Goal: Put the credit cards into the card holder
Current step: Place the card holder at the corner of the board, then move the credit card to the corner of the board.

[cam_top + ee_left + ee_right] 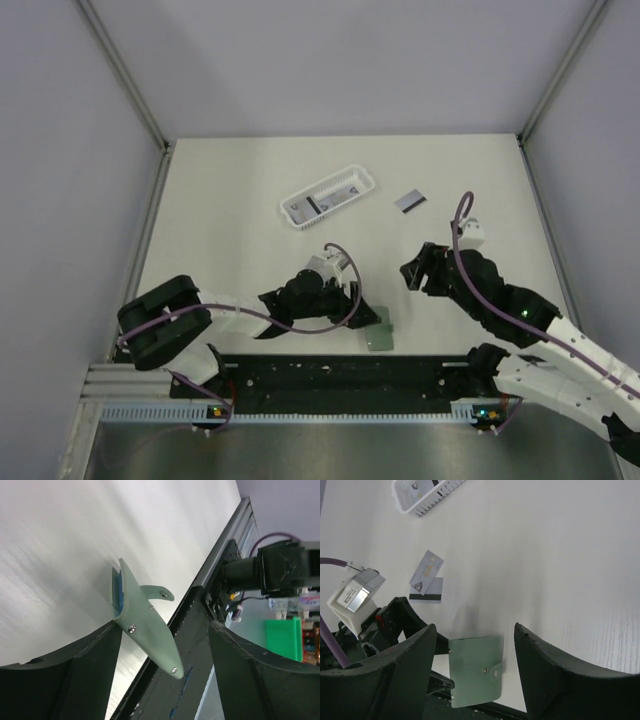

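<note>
The sage-green card holder [380, 332] is tilted in the air above the table's near edge, its snap tab unfastened [475, 672]. My left gripper [367, 313] is open around the holder's left end. In the left wrist view the holder [145, 622] shows edge-on between the spread fingers [75, 680], close to the left one and well apart from the right. My right gripper [414, 270] hangs open above the table, up and right of the holder, with nothing in it [475, 626]. Two overlapping credit cards [426, 580] lie right of the basket.
A white slotted basket [327, 198] stands at the middle back with a card in it. The black rail [330, 375] runs along the near edge just under the holder. Grey walls close in the table on three sides.
</note>
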`<state>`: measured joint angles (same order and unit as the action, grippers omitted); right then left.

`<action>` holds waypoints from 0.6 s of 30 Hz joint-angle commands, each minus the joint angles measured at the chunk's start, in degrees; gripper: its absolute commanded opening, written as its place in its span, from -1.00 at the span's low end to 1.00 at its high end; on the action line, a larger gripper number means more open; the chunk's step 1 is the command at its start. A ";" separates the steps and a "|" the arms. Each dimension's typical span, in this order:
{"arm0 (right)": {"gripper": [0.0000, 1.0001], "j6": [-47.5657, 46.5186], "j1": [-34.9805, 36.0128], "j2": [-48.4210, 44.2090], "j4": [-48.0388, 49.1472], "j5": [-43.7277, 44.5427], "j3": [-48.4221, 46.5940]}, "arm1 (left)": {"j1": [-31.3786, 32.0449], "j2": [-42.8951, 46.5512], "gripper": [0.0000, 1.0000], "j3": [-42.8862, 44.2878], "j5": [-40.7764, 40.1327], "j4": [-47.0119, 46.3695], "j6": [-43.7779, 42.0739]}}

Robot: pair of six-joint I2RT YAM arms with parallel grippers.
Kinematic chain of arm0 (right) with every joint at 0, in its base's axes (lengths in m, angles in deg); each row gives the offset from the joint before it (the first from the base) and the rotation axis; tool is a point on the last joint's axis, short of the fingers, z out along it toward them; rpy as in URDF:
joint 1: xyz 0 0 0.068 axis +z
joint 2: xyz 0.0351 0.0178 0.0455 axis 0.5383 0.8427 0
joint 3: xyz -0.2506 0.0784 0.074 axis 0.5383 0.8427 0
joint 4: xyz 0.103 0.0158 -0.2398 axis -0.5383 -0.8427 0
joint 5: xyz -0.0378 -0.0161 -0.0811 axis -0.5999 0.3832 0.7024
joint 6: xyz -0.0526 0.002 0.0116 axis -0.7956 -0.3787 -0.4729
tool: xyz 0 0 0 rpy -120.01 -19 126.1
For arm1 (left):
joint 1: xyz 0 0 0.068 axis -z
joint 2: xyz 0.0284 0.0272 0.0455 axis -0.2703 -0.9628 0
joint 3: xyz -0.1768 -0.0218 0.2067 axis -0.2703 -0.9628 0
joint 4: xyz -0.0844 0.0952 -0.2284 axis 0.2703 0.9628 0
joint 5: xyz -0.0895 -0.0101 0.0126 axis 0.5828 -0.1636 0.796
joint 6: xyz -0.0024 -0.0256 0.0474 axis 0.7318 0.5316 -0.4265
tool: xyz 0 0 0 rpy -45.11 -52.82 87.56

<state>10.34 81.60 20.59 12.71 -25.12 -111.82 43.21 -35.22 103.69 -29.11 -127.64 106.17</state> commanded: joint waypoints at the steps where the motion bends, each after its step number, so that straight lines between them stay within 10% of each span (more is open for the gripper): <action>1: 0.28 -2.22 -1.05 0.93 2.29 -1.70 0.31 | -3.07 6.56 0.64 -0.86 -2.29 0.81 -1.83; 9: 0.18 -8.64 -1.23 18.29 14.41 -11.27 -2.32 | -9.14 25.11 0.65 -1.12 -19.95 29.99 -5.62; 18: 0.02 -7.15 -1.31 43.71 31.65 -19.56 -8.29 | -21.09 30.84 0.14 -6.39 -21.46 35.11 -4.82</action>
<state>3.28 80.69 58.25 33.41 -41.30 -115.28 25.73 -5.81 99.23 -48.27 -96.30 102.10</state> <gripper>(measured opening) 0.523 0.632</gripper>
